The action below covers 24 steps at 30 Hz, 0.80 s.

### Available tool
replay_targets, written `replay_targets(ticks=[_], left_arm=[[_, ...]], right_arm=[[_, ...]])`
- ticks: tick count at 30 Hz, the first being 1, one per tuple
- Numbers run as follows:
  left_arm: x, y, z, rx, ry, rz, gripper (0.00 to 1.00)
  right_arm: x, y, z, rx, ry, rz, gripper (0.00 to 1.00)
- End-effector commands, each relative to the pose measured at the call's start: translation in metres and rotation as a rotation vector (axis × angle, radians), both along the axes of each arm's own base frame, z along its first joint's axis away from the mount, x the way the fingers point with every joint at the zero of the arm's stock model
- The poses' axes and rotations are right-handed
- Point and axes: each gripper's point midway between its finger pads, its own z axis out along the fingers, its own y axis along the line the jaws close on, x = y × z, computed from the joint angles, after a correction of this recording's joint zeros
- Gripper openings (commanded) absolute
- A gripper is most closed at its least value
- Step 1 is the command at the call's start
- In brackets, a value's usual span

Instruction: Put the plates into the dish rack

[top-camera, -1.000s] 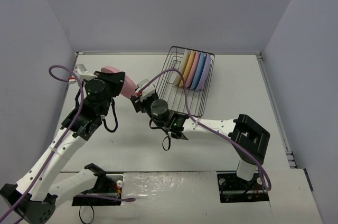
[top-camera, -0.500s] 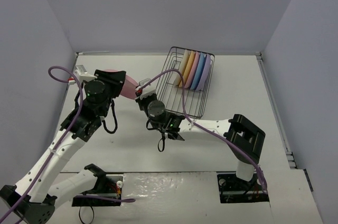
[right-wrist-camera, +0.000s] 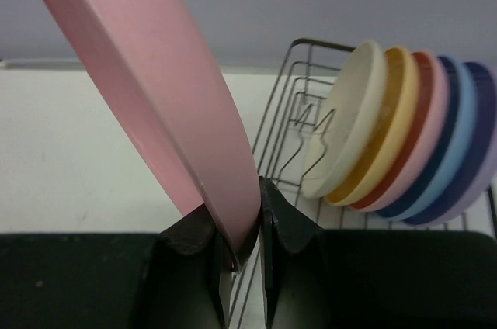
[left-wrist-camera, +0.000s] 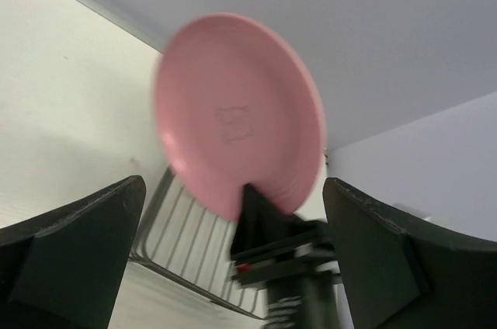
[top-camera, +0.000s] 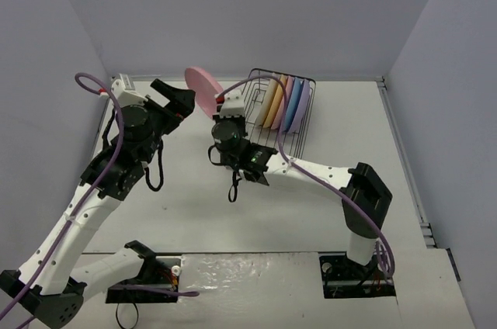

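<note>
Right wrist view shows the right gripper (right-wrist-camera: 237, 240) pinching the rim of a smooth, matte, round pink plastic plate (right-wrist-camera: 147, 65), tilted beside the black wire dish rack (right-wrist-camera: 307, 43) where five coloured plates (right-wrist-camera: 404, 135) stand on edge; the left gripper (top-camera: 178, 99) gapes wide nearby.

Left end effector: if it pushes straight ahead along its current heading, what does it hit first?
Most likely the pink plate, clamped at its rim by the right end effector; it sits dead centre ahead of the open left end effector. Depth between them is unclear.
</note>
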Motion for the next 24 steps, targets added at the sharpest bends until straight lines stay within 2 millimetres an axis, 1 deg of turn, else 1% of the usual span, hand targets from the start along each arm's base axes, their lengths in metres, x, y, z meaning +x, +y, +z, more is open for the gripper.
replay_targets(ticks=[1,3,5,8,9,11,12,13,16,19,20,21,22,24], left_arm=[[-0.008,0.032,0.01,0.204,-0.032,0.085,0.97],[-0.009,0.044,-0.006,0.234,0.001,0.139,0.97],[-0.01,0.054,-0.018,0.259,0.024,0.185,0.97],[-0.014,0.068,-0.032,0.303,0.053,0.235,0.97],[-0.015,0.071,-0.036,0.316,0.061,0.247,0.97],[-0.016,0.074,-0.04,0.338,0.07,0.256,0.97],[-0.016,0.077,-0.043,0.348,0.077,0.263,0.97],[-0.016,0.079,-0.046,0.358,0.085,0.268,0.97],[-0.015,0.082,-0.055,0.376,0.108,0.271,0.97],[-0.014,0.086,-0.066,0.386,0.13,0.27,0.97],[-0.012,0.089,-0.07,0.386,0.14,0.273,0.97],[-0.01,0.094,-0.076,0.388,0.152,0.283,0.97],[-0.007,0.095,-0.078,0.378,0.153,0.279,0.97],[0.001,0.1,-0.091,0.351,0.176,0.262,0.97]], right_arm=[[0.014,-0.07,0.074,0.109,-0.022,-0.367,0.0],[0.014,-0.088,0.082,0.074,-0.039,-0.49,0.0],[0.014,-0.1,0.097,0.064,-0.063,-0.585,0.0],[0.017,-0.111,0.09,-0.031,-0.078,-0.703,0.0],[0.018,-0.114,0.093,-0.046,-0.09,-0.735,0.0],[0.021,-0.112,0.094,-0.09,-0.094,-0.774,0.0],[0.025,-0.106,0.092,-0.074,-0.099,-0.79,0.0],[0.027,-0.105,0.091,-0.075,-0.097,-0.817,0.0],[0.028,-0.102,0.088,-0.071,-0.026,-0.87,0.0],[0.031,-0.1,0.062,-0.18,0.082,-0.832,0.0],[0.033,-0.099,0.058,-0.223,0.113,-0.826,0.0],[0.036,-0.099,0.064,-0.237,0.129,-0.824,0.0],[0.042,-0.091,0.049,-0.281,0.141,-0.821,0.0],[0.05,-0.084,0.04,-0.316,0.157,-0.817,0.0]])
